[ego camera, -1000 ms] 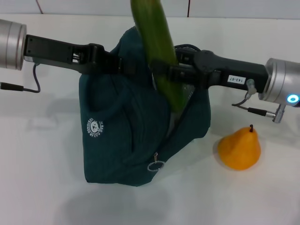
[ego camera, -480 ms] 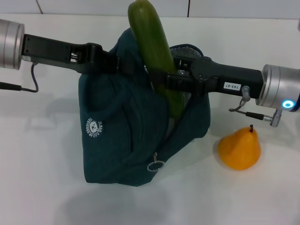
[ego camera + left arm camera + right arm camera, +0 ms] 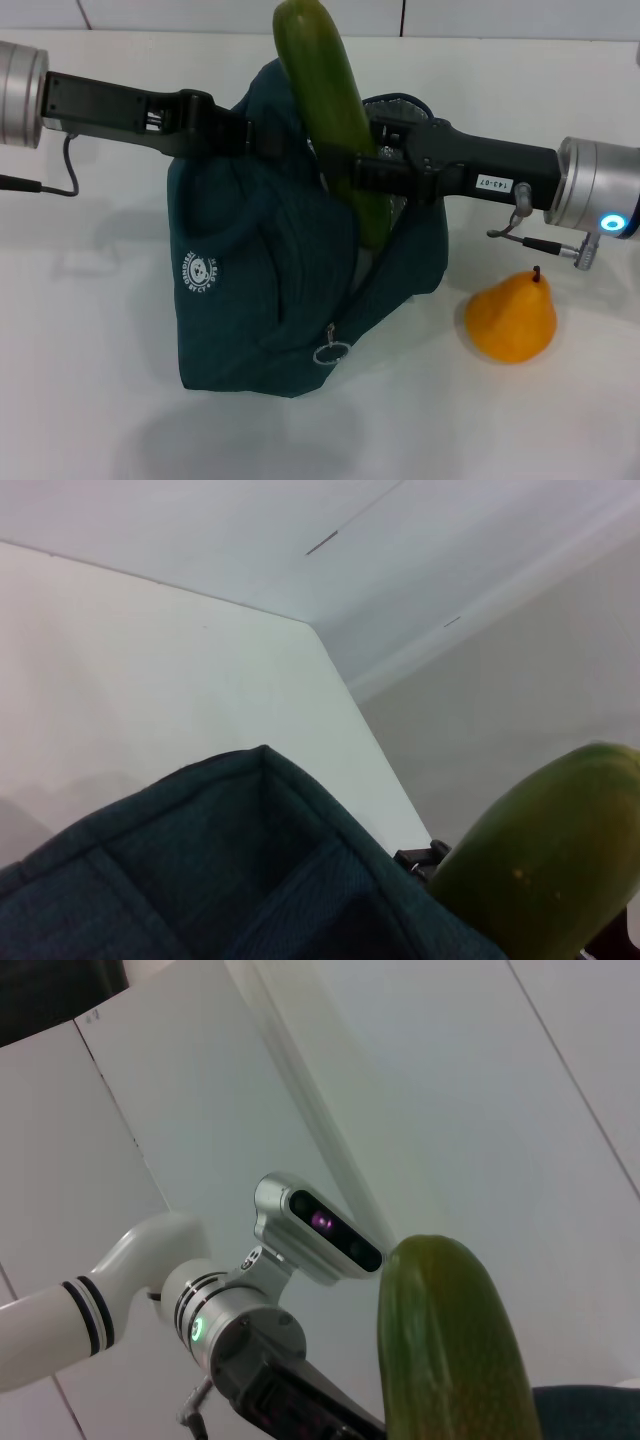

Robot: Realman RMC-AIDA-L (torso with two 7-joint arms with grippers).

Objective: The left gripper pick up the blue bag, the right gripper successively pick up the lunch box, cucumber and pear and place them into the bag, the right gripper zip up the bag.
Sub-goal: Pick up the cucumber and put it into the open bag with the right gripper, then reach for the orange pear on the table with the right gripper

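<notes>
Lying nearest on the white table, to the right, the pear is seen just beside the blue bag. Behind it, the bag's top rim is clamped by the left gripper from the left. The cucumber is gripped by the right gripper, nearly upright, its lower end inside the bag's opening.

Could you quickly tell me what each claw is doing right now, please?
Left claw: closed on the top edge of the blue bag, holding it up.
Right claw: closed on the cucumber, its lower end inside the bag.
</notes>
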